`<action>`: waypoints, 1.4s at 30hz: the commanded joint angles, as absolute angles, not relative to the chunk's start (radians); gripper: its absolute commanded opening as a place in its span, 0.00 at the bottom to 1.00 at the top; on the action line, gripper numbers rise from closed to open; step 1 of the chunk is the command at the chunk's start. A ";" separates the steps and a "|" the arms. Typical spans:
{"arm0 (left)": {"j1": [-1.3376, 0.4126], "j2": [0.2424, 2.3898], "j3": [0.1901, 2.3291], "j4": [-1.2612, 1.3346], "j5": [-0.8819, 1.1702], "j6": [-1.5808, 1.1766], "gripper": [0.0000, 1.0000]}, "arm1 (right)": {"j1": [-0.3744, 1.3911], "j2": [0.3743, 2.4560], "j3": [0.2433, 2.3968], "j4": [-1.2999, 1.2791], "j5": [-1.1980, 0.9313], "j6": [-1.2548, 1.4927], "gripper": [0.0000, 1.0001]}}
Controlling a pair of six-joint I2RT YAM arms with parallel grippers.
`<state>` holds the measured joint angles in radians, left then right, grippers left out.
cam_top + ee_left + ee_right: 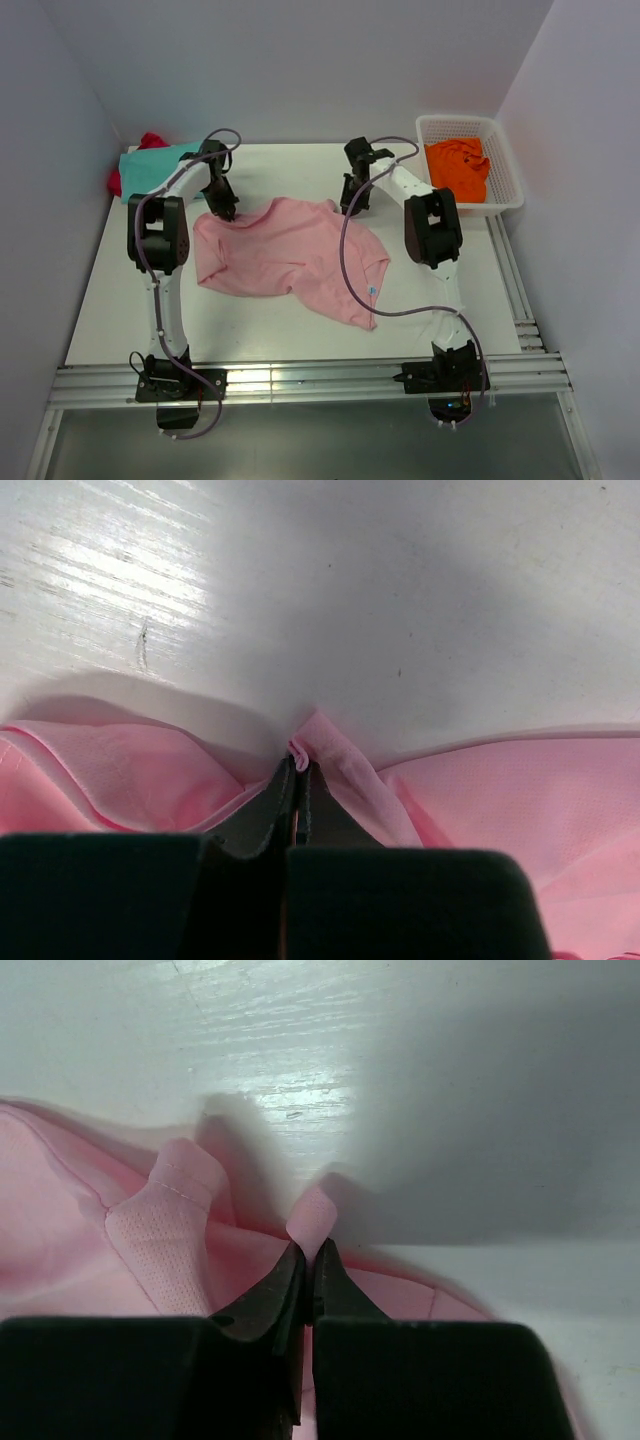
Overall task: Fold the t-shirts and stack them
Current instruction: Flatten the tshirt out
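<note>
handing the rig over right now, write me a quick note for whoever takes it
Left gripper: shut on the far edge of the pink t-shirt, left side.
Right gripper: shut on the same edge, right side.
Pink t-shirt lies spread and rumpled mid table. Teal t-shirt sits at the far left corner, with a red t-shirt showing beside it. Orange t-shirt is crumpled in the basket.
Done: both pinches made.
Left: fold the pink one, stack it, then the orange.

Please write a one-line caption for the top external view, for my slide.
Left gripper and right gripper pinch the far edge of a pink t-shirt on the table.
</note>
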<state>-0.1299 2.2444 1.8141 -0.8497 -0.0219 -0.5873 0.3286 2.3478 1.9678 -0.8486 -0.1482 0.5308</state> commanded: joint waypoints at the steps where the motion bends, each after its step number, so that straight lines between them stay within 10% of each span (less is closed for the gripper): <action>1: -0.121 2.187 1.828 -0.847 -0.009 -0.584 0.00 | 0.319 2.339 1.988 -0.853 -0.146 0.534 0.00; 10: -0.071 2.206 2.110 -0.786 0.074 -0.716 0.00 | 0.210 2.355 2.500 -0.921 -0.219 0.624 0.00; 24: -0.031 1.884 2.458 -0.503 0.215 -0.718 0.00 | 0.120 1.840 2.445 -0.551 -0.327 0.649 0.00; 38: -0.107 1.200 1.015 -0.428 0.075 -0.724 0.00 | 0.225 1.095 0.976 -0.305 -0.313 0.621 0.00; 40: -0.109 1.174 0.881 -0.495 0.013 -0.744 0.00 | 0.290 1.095 0.855 -0.351 -0.292 0.637 0.16; 41: -0.107 1.155 0.846 -0.550 0.006 -0.761 0.00 | 0.363 1.109 0.830 -0.374 -0.275 0.655 0.38; 42: -0.107 1.143 0.789 -0.581 0.005 -0.764 0.05 | 0.398 1.114 0.804 -0.391 -0.269 0.667 0.87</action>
